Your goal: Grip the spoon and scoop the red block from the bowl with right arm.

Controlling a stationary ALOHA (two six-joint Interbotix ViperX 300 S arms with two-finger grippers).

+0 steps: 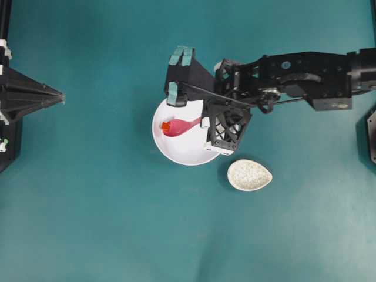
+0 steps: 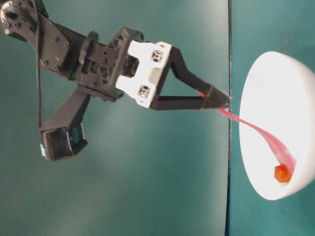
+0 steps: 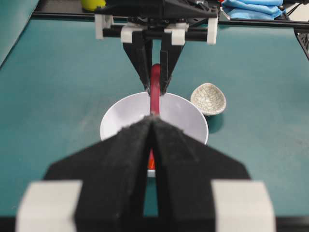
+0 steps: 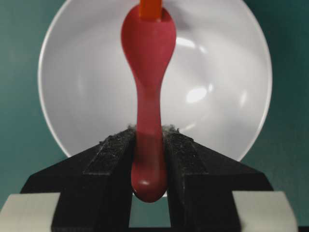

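From overhead, the right pincer [image 1: 205,124] reaches in from the right edge and sits over the right rim of the bowl [image 1: 183,154], clamped on the handle of the spoon [image 1: 181,126]; the scoop runs leftward away from the pincer into the bowl, and the red block [image 1: 165,126] lies at the scoop's far tip. A small speckled dish [image 1: 250,174] stands on the teal surface [image 1: 106,223] just beside the bowl, on the near-right side of the pincer. The left pincer [image 1: 59,96] sits well apart at the left edge, its tips drawn together to a point. In the table-level view the right pincer [image 2: 219,100] has its 2 fingers converging on the spoon [image 2: 261,132], which slopes from the tips down into the bowl [image 2: 275,93], with the red block [image 2: 281,174] touching the scoop's end near the bowl's bottom. The left wrist view shows the left pincer [image 3: 150,121] fully closed with nothing in it, pointing at the bowl [image 3: 183,113]; beyond it the right pincer [image 3: 155,89] grips the spoon [image 3: 155,89] upright between its fingers, and the dish [image 3: 208,99] stands to that pincer's side. The right wrist view shows the right pincer [image 4: 148,137] partly closed, both pads pressed on the handle of the spoon [image 4: 147,72], whose scoop lies ahead inside the bowl [image 4: 227,96] with the red block [image 4: 150,8] touching its tip.
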